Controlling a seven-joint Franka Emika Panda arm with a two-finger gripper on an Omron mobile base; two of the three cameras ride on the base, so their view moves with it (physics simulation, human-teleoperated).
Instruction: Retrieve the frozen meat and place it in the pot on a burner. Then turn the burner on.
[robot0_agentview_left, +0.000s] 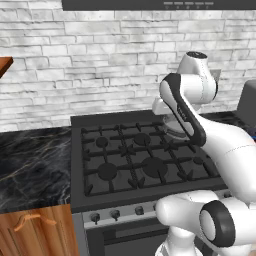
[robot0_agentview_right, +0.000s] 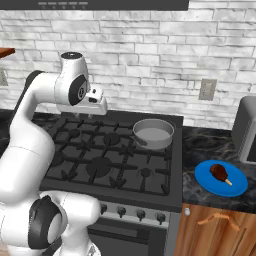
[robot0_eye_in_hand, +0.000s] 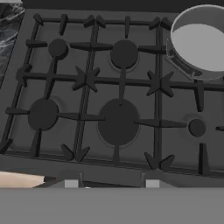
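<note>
Meat (robot0_agentview_right: 219, 173) lies on blue plate (robot0_agentview_right: 205, 180), beside stove (robot0_agentview_right: 100, 150).

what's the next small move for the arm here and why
Probably swing the gripper right, toward the small dark red-brown lump of frozen meat on the flat blue plate on the dark counter right of the stove. The gripper hangs over the burner grates, carrying nothing as far as I can tell, and the shallow round grey metal pot on the back right burner is empty.
</note>
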